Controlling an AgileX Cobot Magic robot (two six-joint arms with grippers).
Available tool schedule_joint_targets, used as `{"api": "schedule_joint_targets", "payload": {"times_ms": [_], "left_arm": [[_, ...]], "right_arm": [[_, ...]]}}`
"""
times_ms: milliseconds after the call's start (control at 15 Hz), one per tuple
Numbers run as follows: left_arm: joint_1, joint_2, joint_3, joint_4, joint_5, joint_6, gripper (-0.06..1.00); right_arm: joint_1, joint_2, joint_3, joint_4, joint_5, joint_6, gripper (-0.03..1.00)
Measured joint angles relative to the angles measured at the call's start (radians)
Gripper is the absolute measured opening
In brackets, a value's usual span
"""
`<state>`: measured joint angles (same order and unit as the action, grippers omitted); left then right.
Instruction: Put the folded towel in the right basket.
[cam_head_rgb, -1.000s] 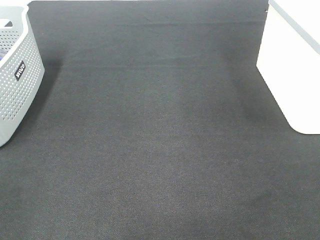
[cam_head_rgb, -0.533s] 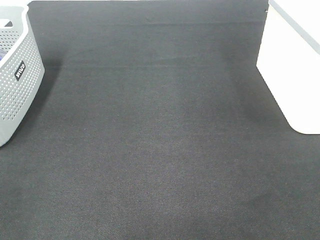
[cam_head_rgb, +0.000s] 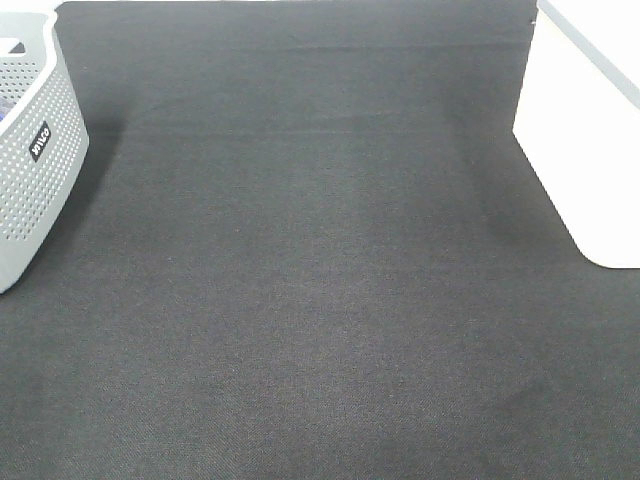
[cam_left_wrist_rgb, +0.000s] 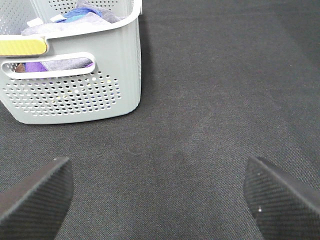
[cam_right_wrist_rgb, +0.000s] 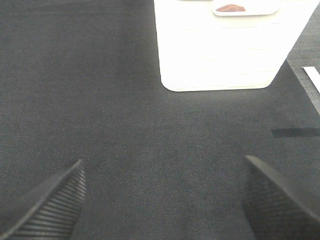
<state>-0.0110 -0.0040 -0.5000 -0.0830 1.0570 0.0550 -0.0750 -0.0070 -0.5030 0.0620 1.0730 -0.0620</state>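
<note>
The right basket (cam_head_rgb: 585, 140) is white with smooth walls and stands at the table's right edge. It also shows in the right wrist view (cam_right_wrist_rgb: 220, 50). A rust-brown patch of the folded towel (cam_right_wrist_rgb: 229, 7) shows through its handle slot, inside the basket. The rest of the towel is hidden. My right gripper (cam_right_wrist_rgb: 162, 200) is open and empty, well above the dark mat, some way from the basket. My left gripper (cam_left_wrist_rgb: 160, 195) is open and empty over the mat near the grey basket. Neither gripper shows in the exterior high view.
A grey perforated basket (cam_head_rgb: 30, 150) with a black label stands at the left edge. In the left wrist view it (cam_left_wrist_rgb: 75, 80) holds purple, blue and grey cloths. A dark fabric mat (cam_head_rgb: 320, 280) covers the table. A white strip (cam_right_wrist_rgb: 312, 82) lies beside the white basket.
</note>
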Motion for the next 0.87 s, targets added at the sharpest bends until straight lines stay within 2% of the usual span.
{"api": "schedule_joint_targets", "payload": {"times_ms": [867], "left_arm": [[0.000, 0.000, 0.000, 0.000, 0.000, 0.000, 0.87]], "right_arm": [[0.000, 0.000, 0.000, -0.001, -0.004, 0.000, 0.79]]}}
